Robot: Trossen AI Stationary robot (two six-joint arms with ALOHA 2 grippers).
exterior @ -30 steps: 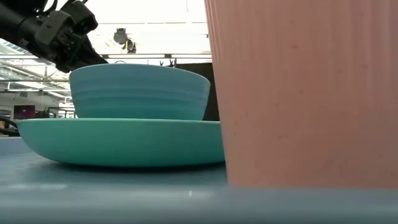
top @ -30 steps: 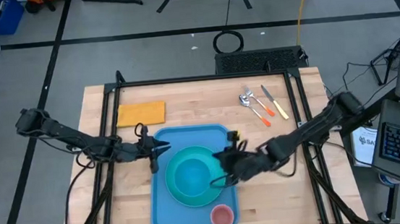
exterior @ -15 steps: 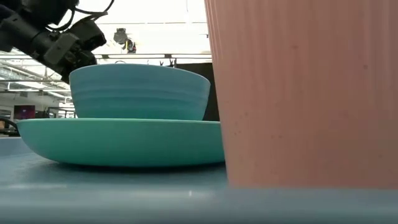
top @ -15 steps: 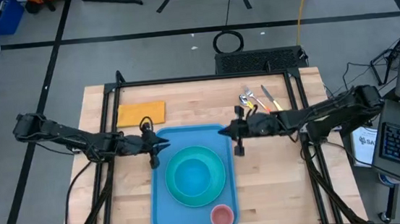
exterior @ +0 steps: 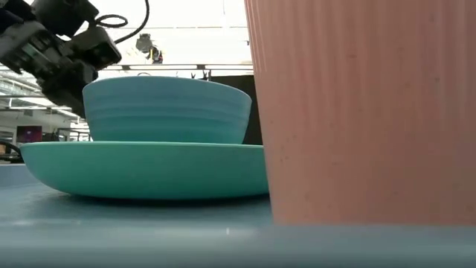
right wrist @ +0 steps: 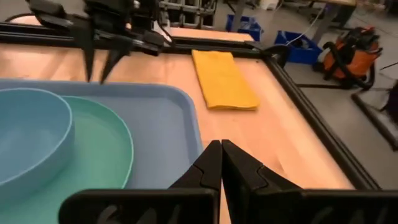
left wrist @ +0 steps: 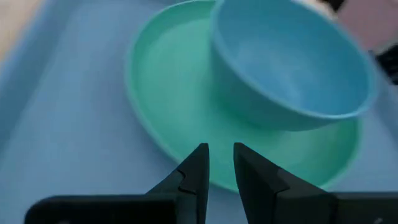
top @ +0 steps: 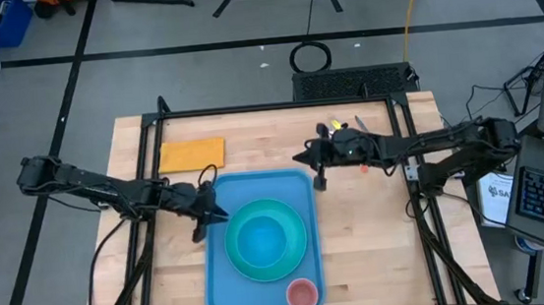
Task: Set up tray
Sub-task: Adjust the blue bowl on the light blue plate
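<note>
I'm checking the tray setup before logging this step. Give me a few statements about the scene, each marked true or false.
1. The bowl sits on the plate, and both are on the tray. True.
2. The pink cup stands on the bare wood off the tray. False: it stands on the tray, at the corner nearest the camera's lower edge.
3. The napkin lies on the tray. False: it lies on the wooden table, beyond the tray's left far corner.
4. The right gripper has its jaws shut and holds nothing. True.
5. The left gripper grips the plate. False: its jaws stand slightly apart by the tray's left edge, holding nothing.
</note>
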